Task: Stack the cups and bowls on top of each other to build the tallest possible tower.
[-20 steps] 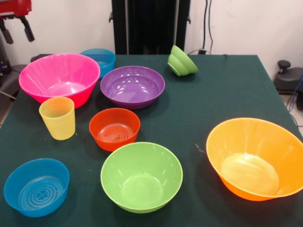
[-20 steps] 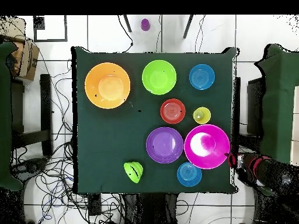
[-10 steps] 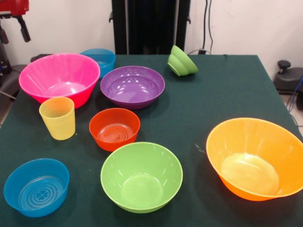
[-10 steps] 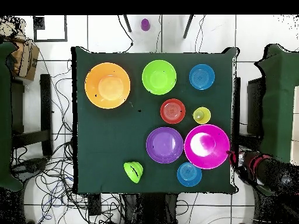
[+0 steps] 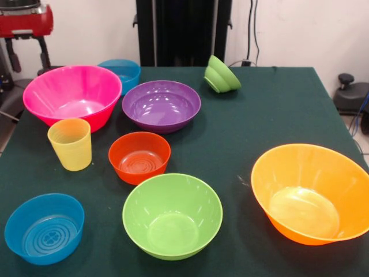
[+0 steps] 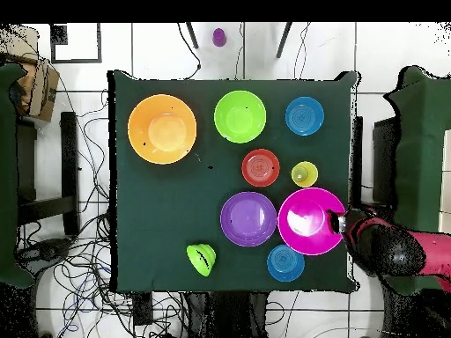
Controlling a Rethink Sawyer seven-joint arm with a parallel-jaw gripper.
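Note:
All bowls stand singly on the green table (image 5: 271, 115); none is stacked. A big pink bowl (image 5: 72, 95) (image 6: 308, 220) sits at the far left, with a small blue bowl (image 5: 122, 71) behind it. Beside it are a purple bowl (image 5: 161, 105) and a tipped small lime bowl (image 5: 221, 75). The yellow cup (image 5: 70, 144) (image 6: 305, 173) stands upright in front of the pink bowl. A red-orange bowl (image 5: 139, 156), a lime bowl (image 5: 172, 215), a second blue bowl (image 5: 44, 228) and a big orange bowl (image 5: 311, 193) are nearer. My gripper (image 5: 26, 57) (image 6: 340, 222) hangs open and empty at the pink bowl's outer rim.
The black pedestal (image 5: 183, 32) stands behind the table's far edge. Chairs (image 6: 401, 158) stand at both sides of the table, and cables (image 6: 88, 255) lie on the floor around it. A second pink bowl is not in view.
My gripper has moved in from the table's side toward the pink bowl and now reaches its rim. The bowls and the cup have not moved.

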